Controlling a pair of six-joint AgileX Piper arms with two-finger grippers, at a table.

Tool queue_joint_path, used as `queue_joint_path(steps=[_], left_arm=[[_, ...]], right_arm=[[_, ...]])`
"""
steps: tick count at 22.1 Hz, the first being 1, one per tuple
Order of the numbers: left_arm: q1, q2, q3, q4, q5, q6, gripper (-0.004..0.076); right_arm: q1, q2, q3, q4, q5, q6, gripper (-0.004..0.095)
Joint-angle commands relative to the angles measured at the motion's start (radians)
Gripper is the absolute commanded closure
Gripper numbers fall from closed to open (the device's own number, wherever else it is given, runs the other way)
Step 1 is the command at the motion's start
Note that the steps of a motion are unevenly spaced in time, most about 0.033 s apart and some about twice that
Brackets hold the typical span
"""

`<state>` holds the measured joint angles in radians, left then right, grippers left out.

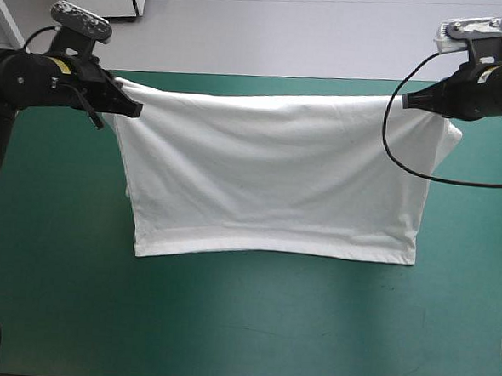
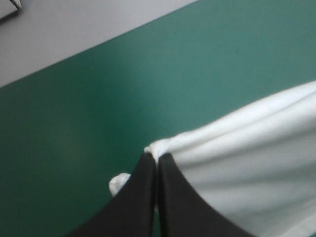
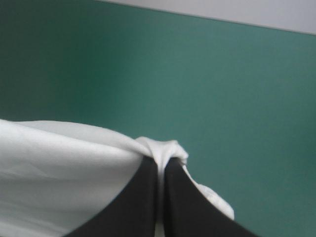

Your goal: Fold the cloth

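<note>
I've got the L claw (image 1: 130,107), black curved fingers, clenched on one top corner of the white short-sleeved fabric T-shirt (image 1: 269,172). The shirt's spread wide btwn both arms, top edge pulled near straight, w/ the hem toward the near side over the teal-green covered table (image 1: 57,295). Can't tell if the hem touches it. The R claw (image 1: 410,100) is clamped on the other top corner, fabric bunched at its tips.
</note>
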<state>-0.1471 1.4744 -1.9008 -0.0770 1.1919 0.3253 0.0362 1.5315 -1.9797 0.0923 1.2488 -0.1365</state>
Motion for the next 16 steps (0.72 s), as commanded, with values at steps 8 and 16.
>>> queue_joint_path(steps=[8,16], left_arm=[[-0.003,-0.055,-0.113,-0.032,-0.319,0.033,0.0746],[-0.003,0.104,-0.169,-0.027,-0.633,0.081,0.0746]], right_arm=[[-0.009,-0.096,-0.095,0.040,-0.356,-0.001,0.0925],[-0.009,0.080,-0.119,0.046,-0.626,-0.001,0.0925]])
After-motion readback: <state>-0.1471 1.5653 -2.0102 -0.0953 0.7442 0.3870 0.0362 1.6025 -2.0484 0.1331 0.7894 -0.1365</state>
